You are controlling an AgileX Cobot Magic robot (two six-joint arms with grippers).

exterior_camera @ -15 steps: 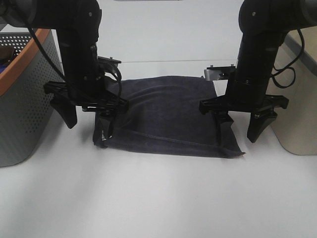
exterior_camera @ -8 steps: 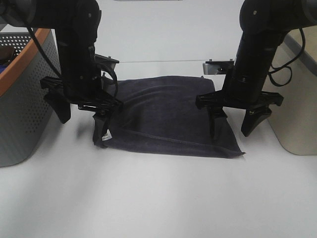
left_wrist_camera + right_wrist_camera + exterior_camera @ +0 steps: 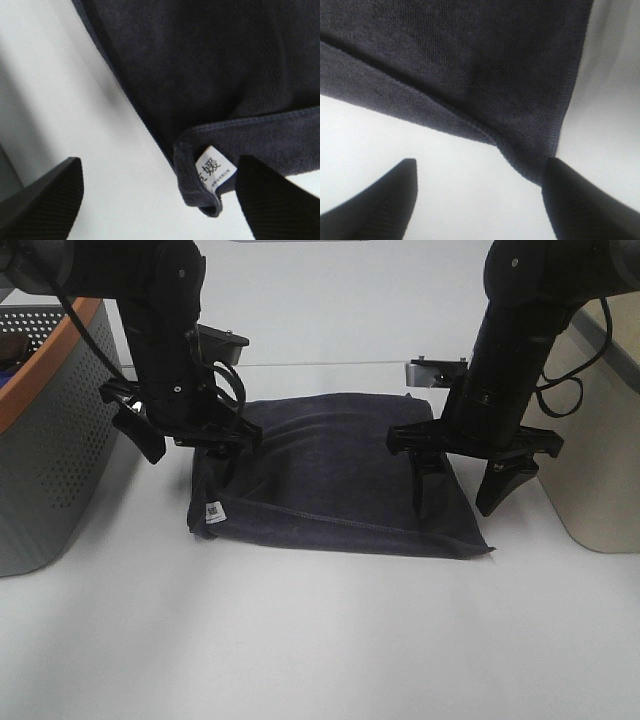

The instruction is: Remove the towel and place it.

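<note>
The dark navy towel [image 3: 335,475] lies flat on the white table, its white tag [image 3: 213,510] at the front left corner. My left gripper [image 3: 188,440] is open and empty, hanging over the towel's left edge, above and behind that corner. In the left wrist view the towel [image 3: 200,75] and tag [image 3: 216,171] show between the spread fingers [image 3: 45,205]. My right gripper [image 3: 462,488] is open and empty above the towel's right edge. In the right wrist view the towel [image 3: 470,65] and its front right corner lie between the fingers [image 3: 585,200].
A grey perforated basket with an orange rim [image 3: 50,440] stands at the left of the table. A beige bin [image 3: 600,450] stands at the right. White table surface [image 3: 320,640] extends in front of the towel.
Both open grippers have drawn back from the towel's front corners. The left one has uncovered the corner with the tag. The towel has not moved.
</note>
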